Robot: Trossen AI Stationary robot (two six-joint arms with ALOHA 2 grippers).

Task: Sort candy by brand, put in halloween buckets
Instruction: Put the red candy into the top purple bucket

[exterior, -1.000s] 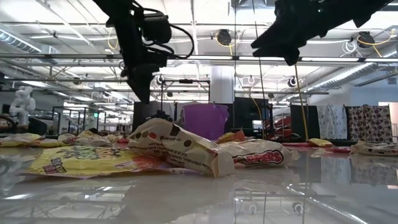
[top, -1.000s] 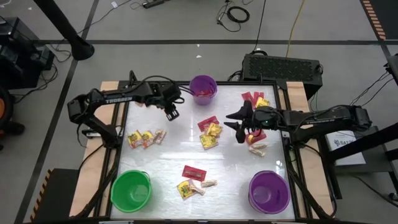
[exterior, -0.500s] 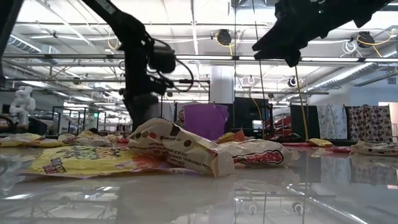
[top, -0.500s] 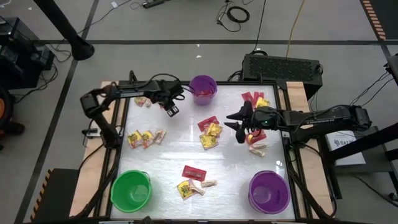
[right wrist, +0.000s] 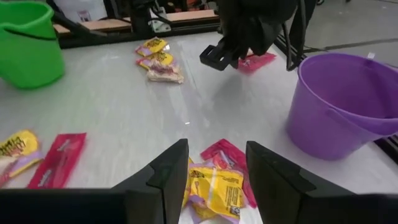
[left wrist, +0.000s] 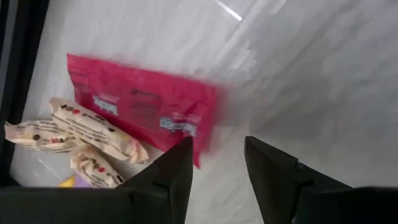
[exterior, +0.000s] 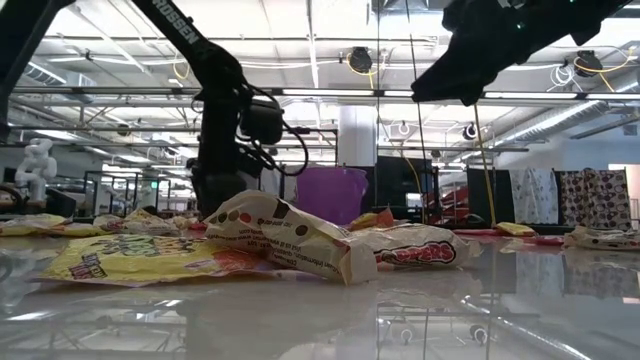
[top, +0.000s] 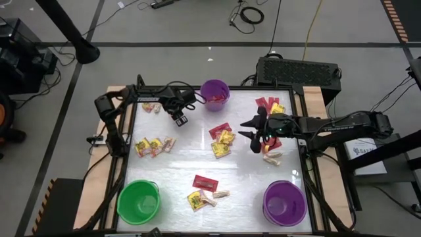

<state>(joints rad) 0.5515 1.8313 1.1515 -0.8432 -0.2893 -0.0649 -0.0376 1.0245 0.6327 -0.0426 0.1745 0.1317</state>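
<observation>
Left claw point(top: 179, 118) upper left of desk point(top: 171, 172), fingers apart, empty, above red packet point(left wrist: 140, 106), likely to pick it. Right claw point(top: 253, 133) apart, empty, over middle candy pile point(top: 222, 140). Buckets: purple point(top: 215, 93) top, green point(top: 139, 201) lower left, second purple point(top: 284, 202) lower right.

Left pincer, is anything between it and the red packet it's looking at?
Nothing visible: the left pincer is open just above the table, and bare tabletop lies between it and the red packet.
</observation>
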